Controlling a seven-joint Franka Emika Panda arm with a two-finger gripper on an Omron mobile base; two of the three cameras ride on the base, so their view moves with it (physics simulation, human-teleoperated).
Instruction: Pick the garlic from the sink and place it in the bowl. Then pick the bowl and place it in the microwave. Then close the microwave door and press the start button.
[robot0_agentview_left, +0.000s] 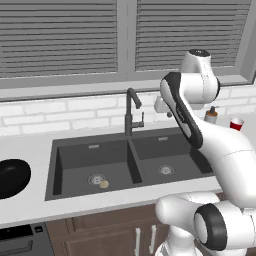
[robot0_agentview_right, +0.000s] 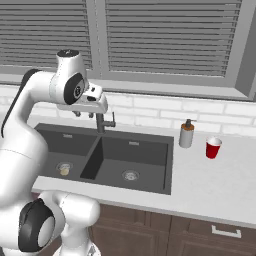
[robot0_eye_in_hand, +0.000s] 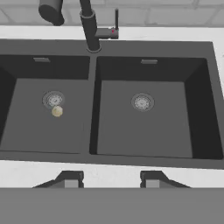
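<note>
Hovering gripper (robot0_eye_in_hand: 108, 180) over sink (robot0_eye_in_hand: 151, 161) front rim — garlic (robot0_eye_in_hand: 57, 111) beside left drain (robot0_eye_in_hand: 53, 99)

Bowl (robot0_agentview_left: 11, 177) cut off by left edge of left base view, only its right part in frame. Sink (robot0_agentview_left: 150, 150) right basin partly hidden behind arm there. Faucet (robot0_eye_in_hand: 89, 26) top cropped in hand view. Garlic (robot0_eye_in_hand: 57, 111) too small for detail. Fingers (robot0_eye_in_hand: 71, 179) show tips only, bottom cut off.
</note>
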